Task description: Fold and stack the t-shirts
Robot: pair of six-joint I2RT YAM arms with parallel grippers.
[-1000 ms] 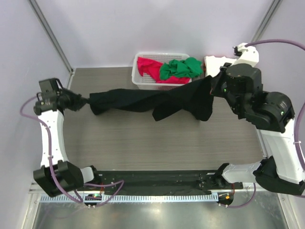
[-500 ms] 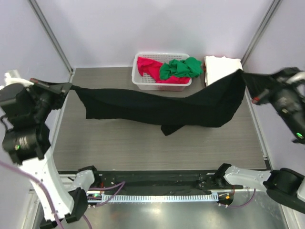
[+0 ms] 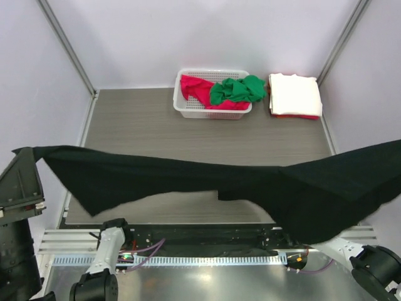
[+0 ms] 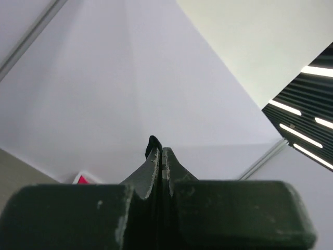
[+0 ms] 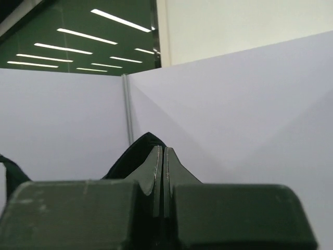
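Aloft, left gripper (image 4: 161,156) and right gripper (image 5: 160,156) pinch the black shirt (image 3: 188,179), veiling the table (image 3: 156,132) along its near edge; basket (image 3: 187,108) beyond.

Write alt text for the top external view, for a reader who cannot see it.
A black t-shirt is held up stretched wide across the foreground, over the near part of the grey table, spanning the frame from left to right. Behind it, a white lattice basket holds a crumpled red shirt and green shirt, beside a folded white shirt topping a small stack.
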